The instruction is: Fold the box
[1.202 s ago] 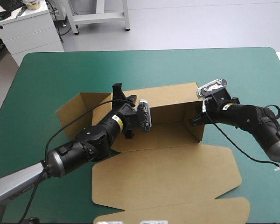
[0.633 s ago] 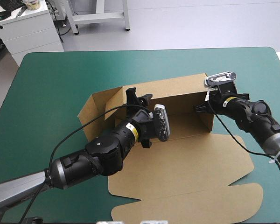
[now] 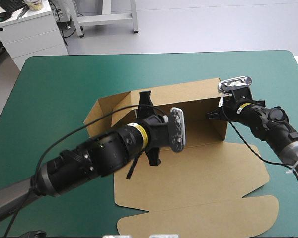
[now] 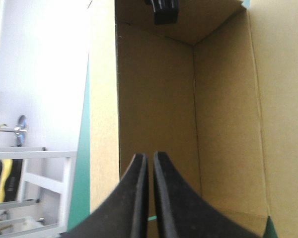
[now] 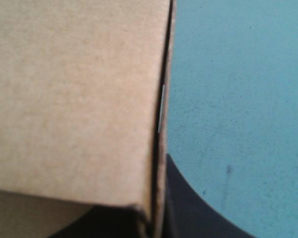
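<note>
While clamped at 1 place, stands as an open tray just toward 3 o'clock of the teal-green table's (image 3: 49, 74) middle: brown box (image 3: 188, 96), walls raised, lid sheet flat toward 6 o'clock, left end flap splayed toward 9 o'clock. Left gripper (image 4: 150, 156) reaching in over the front toward 12 o'clock, all but closed on nothing, only a thin slit between black fingers (image 4: 174, 208). Right gripper (image 3: 209, 115) pinching the end wall at 3 o'clock, board edge running down between its fingers (image 5: 198, 213).
</note>
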